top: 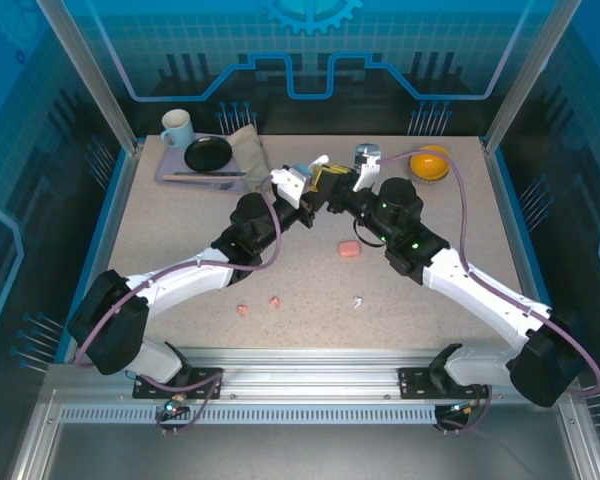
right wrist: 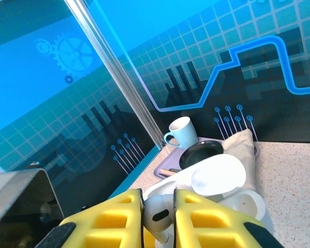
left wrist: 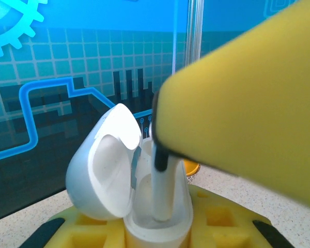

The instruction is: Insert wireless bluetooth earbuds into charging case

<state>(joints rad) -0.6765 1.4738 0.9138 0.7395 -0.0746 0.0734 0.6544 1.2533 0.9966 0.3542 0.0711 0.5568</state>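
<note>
Close up, left gripper (left wrist: 157,236) jaws clamp the open white charging case (left wrist: 109,170); right gripper (right wrist: 157,227) jaws pinch a white earbud (right wrist: 155,209), stem inside it. Overhead, three loose earbuds (top: 275,301) and a pink case (top: 348,249) dot the worktop (top: 180,230).

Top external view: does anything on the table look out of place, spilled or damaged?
Nothing looks spilled or damaged. Three pieces lie scattered toward the near edge: two salmon-pink earbuds and a stray white earbud, apart from the pink case. They are loose and uncased, but probably just waiting for insertion.
</note>
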